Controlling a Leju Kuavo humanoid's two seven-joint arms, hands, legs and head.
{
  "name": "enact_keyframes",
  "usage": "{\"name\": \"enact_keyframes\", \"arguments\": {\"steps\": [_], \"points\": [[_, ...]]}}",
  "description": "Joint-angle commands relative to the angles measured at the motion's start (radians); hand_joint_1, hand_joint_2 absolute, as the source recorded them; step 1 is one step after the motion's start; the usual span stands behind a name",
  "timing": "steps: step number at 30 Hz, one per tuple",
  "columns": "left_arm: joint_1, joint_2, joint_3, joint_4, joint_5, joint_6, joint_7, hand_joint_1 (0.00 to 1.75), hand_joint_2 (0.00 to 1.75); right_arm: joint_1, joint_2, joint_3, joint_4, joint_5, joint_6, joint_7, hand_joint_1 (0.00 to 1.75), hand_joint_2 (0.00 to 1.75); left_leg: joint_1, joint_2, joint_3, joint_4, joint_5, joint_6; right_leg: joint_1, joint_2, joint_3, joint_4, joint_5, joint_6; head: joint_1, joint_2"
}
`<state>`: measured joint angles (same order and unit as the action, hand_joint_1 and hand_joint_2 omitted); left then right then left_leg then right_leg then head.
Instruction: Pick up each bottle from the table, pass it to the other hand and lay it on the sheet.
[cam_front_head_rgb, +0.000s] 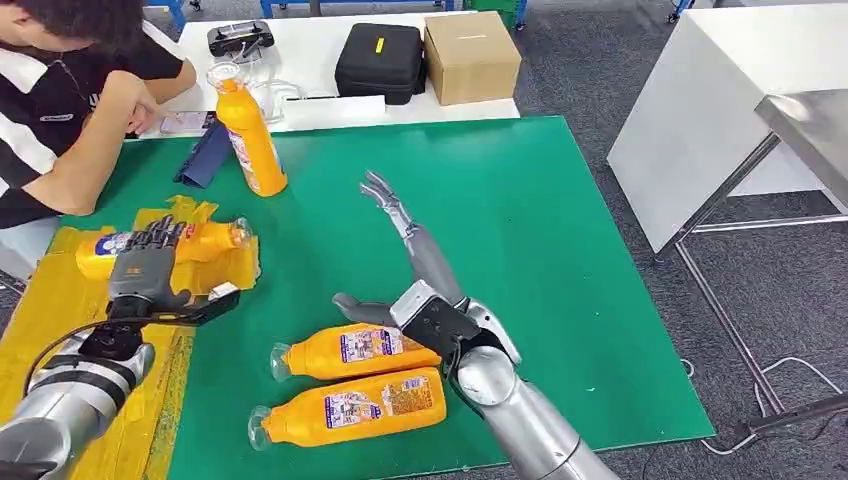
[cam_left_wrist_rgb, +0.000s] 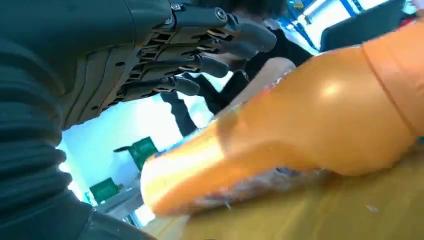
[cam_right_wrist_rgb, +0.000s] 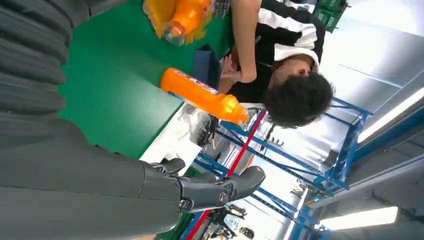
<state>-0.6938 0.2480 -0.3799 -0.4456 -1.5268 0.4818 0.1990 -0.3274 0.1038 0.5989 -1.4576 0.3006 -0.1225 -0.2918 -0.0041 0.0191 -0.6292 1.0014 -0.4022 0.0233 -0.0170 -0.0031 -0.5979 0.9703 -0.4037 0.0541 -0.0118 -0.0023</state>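
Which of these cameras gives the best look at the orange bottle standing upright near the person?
The head view: the upright bottle stands whole on the green mat, cap to base, beside the person's arm. The right wrist view also shows it whole but turned sideways. The left wrist view shows a different bottle, lying on the yellow sheet.

Grey carpet floor (cam_front_head_rgb: 600, 60), white table (cam_front_head_rgb: 300, 40)

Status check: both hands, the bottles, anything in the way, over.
Left hand hovers open above bottle on yellow sheet. Right hand open, fingers spread. Two lying bottles beside right wrist; upright bottle waiting. Person's arm near sheet.
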Motion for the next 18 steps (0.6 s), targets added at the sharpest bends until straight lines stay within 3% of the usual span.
{"name": "enact_keyframes", "arguments": {"steps": [1,4,6,8,10,12,18], "points": [[-0.018,-0.069,0.075,0.056,0.039,-0.025,-0.065,0.00,1.75,-0.029,-0.022,0.028,0.045,0.028,-0.004,0.017,0.00,1.75,0.002,-0.004,0.005,0.001,-0.003,-0.002,0.002,-0.002,0.006,0.000,-0.003,-0.002,0.000,0.000],[-0.003,-0.082,0.119,0.034,0.089,-0.002,-0.116,0.00,1.75,-0.032,-0.026,0.034,0.048,0.059,-0.007,0.027,0.00,1.75,0.001,-0.002,0.004,0.000,-0.002,-0.001,0.001,-0.001,0.004,-0.001,-0.001,-0.002,0.000,0.000],[0.049,-0.133,0.259,-0.066,0.322,0.067,-0.338,0.00,1.75,-0.044,-0.057,0.067,0.055,0.201,-0.046,0.077,0.00,1.75,0.002,-0.002,0.006,0.001,-0.003,-0.002,0.002,0.000,0.007,0.000,-0.003,-0.003,0.000,0.000],[0.080,-0.148,0.272,-0.135,0.362,0.048,-0.355,0.00,1.75,-0.043,-0.064,0.064,0.062,0.227,-0.048,0.082,0.00,1.75,0.001,-0.003,0.003,-0.001,-0.001,-0.001,0.000,-0.002,0.004,-0.002,-0.001,-0.001,0.000,0.000],[0.198,-0.211,0.374,-0.419,0.708,-0.004,-0.579,0.00,1.75,-0.064,-0.101,0.103,0.082,0.401,-0.057,0.146,0.00,1.75,0.001,-0.005,0.006,0.000,-0.002,-0.001,0.001,-0.003,0.007,-0.001,-0.003,-0.002,0.000,0.000],[0.268,-0.217,0.358,-0.601,0.782,-0.066,-0.543,0.00,1.75,-0.062,-0.105,0.098,0.089,0.411,-0.051,0.148,0.00,1.75,0.001,-0.006,0.004,0.000,-0.002,0.000,0.001,-0.004,0.007,-0.002,-0.002,-0.001,0.000,0.000],[0.264,-0.207,0.355,-0.593,0.786,-0.075,-0.535,0.00,1.75,-0.060,-0.102,0.095,0.087,0.413,-0.051,0.147,0.00,1.75,0.000,0.000,0.001,0.000,-0.001,-0.001,0.000,0.001,0.002,0.000,-0.001,-0.001,0.000,0.000]]}}
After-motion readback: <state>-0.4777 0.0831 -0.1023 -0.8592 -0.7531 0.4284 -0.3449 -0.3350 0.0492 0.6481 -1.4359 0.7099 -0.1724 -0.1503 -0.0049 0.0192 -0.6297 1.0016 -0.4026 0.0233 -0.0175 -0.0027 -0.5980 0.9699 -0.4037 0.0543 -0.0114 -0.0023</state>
